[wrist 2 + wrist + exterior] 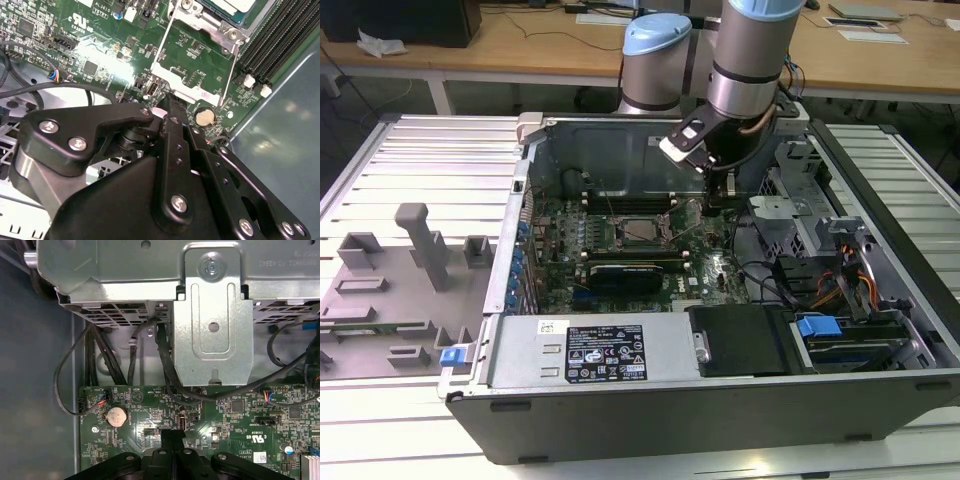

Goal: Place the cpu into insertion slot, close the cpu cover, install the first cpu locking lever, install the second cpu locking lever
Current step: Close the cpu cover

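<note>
On my remote feed, a slatted silvery metal table [430, 160] carries an open computer case [720, 410], laid on its side across the middle with its interior facing up. At the exterior view's left, a grey fixture plate [370, 325] with raised blocks and one upright post [420, 240] rests just beside the case.

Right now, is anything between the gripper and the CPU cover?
Nothing visible. In the second wrist view the gripper sits close to the near edge of the open cover; the coin battery lies beside that line, not across it.
</note>
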Robot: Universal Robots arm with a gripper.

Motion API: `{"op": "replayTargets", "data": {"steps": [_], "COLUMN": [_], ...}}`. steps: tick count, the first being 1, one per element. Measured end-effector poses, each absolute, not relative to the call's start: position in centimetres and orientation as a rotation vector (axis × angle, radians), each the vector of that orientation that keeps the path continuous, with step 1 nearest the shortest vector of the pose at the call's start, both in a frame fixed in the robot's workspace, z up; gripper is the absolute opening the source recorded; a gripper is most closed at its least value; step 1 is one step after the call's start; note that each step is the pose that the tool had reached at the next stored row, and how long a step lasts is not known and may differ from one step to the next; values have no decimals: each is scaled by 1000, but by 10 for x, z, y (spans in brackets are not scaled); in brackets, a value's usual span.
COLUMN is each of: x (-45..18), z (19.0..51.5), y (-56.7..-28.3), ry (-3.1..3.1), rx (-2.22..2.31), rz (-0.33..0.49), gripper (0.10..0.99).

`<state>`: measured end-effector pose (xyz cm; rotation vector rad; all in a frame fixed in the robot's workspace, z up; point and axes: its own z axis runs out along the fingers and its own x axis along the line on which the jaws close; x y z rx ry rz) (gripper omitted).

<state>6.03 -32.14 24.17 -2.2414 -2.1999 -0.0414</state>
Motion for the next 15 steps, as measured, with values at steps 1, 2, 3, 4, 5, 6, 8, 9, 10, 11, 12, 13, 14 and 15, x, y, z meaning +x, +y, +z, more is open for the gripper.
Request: {"op": "replayTargets", "data": {"steps": [1, 2, 3, 4, 5, 6, 8, 9, 10, 11, 12, 13, 14, 15], "x": [60, 60, 61, 61, 61, 61, 62, 62, 62, 62, 62, 62, 62, 62], "z": [241, 241, 241, 241, 241, 241, 241, 240, 240, 240, 240, 240, 240, 240], "y": [-321, -321, -321, -321, -321, -321, -321, -321, -321, -321, -321, -321, -321, -321], "ry": [-2196, -2190, -2182, -2175, -2165, -2154, -2129, -2117, -2105, -2104, -2104, -2104, -2104, -2104], "rx": [-2237, -2232, -2224, -2217, -2207, -2197, -2173, -2160, -2148, -2148, -2148, -2148, -2148, -2148], "rz": [-32, -20, -1, 14, 36, 59, 110, 135, 158, 160, 160, 160, 160, 160], "gripper": [106, 106, 106, 106, 106, 106, 106, 106, 106, 106, 106, 106, 106, 106]}}
